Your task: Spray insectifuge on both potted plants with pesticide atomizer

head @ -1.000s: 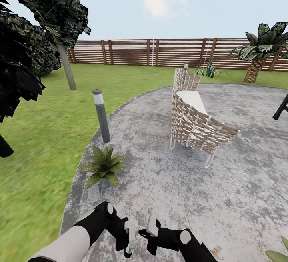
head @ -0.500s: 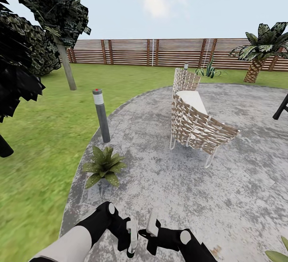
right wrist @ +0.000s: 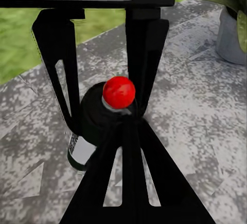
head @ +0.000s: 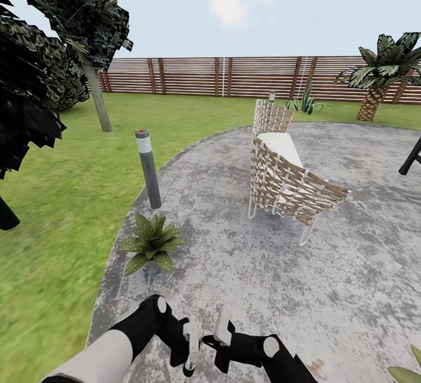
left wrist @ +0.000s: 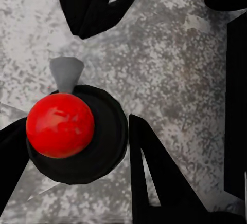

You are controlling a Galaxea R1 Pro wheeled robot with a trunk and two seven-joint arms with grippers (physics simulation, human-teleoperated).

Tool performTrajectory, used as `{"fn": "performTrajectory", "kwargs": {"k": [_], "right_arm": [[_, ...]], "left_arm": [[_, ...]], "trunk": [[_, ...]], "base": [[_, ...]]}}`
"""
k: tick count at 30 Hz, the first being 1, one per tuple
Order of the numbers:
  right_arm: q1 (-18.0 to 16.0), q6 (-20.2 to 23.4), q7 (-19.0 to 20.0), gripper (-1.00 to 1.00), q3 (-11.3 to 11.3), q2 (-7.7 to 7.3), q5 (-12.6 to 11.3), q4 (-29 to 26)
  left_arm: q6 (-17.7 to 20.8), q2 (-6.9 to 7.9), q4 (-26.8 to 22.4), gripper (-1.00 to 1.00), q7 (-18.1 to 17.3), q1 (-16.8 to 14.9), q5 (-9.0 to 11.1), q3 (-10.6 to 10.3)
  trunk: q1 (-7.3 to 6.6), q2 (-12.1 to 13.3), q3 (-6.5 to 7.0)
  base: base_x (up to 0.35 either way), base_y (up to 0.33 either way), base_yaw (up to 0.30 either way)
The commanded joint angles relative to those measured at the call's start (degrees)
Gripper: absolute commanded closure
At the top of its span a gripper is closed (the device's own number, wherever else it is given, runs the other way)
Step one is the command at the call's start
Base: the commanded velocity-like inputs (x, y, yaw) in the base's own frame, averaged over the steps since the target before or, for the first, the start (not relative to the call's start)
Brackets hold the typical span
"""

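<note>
place: garden, likely a home's | lawn (head: 64,196) | slatted fence (head: 234,76) | stone patio (head: 263,254) | woven chair (head: 289,178)

The pesticide atomizer (right wrist: 98,126), dark with a red cap, is held up off the stone patio (head: 327,289).

Your left arm (head: 102,354) has a smooth white forearm shell that runs into a glossy black wrist housing with rounded, bulging joints. A small pale grey disc cap sits on the side of that left wrist. Your right arm (head: 275,356) is black along all you can see of it, with a matching pale round cap on its wrist joint. Each arm ends in a tool with pale grey-white finger plates: left tool (head: 190,345), right tool (head: 221,325). Seen up close from your wrist cameras, the fingers (right wrist: 56,64) are flat black bars with long slotted cut-outs, hung from a black crossbar under a pale grey housing.
</note>
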Motion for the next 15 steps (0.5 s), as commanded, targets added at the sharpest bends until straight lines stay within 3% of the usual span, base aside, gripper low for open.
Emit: {"fn": "performTrajectory", "kwargs": {"k": [1,6,14,15], "right_arm": [[0.0,-0.2,0.3,1.0,-0.4,0.07,0.4,0.0],[0.0,-0.2,0.3,1.0,-0.4,0.07,0.4,0.1],[0.0,-0.2,0.3,1.0,-0.4,0.06,0.4,0.1],[0.0,-0.3,0.2,-1.0,-0.5,-0.02,0.5,0.3]], "left_arm": [[0.1,0.72,-0.1,1.0,-0.1,0.0,-0.4,0.0],[0.4,6.82,-0.1,1.0,-0.2,0.0,-0.6,-0.3],[0.2,12.83,-0.1,1.0,-0.2,0.2,-0.7,-0.5],[0.2,14.01,-0.1,1.0,-0.3,0.3,-0.8,-0.5]], "trunk": [[-0.01,0.0,-0.05],[-0.01,0.0,-0.05],[-0.01,0.0,-0.05],[-0.01,0.0,-0.05]], "base": [[0.0,0.0,0.0],[0.0,0.0,0.0],[0.0,0.0,0.0],[0.0,0.0,0.0]]}}
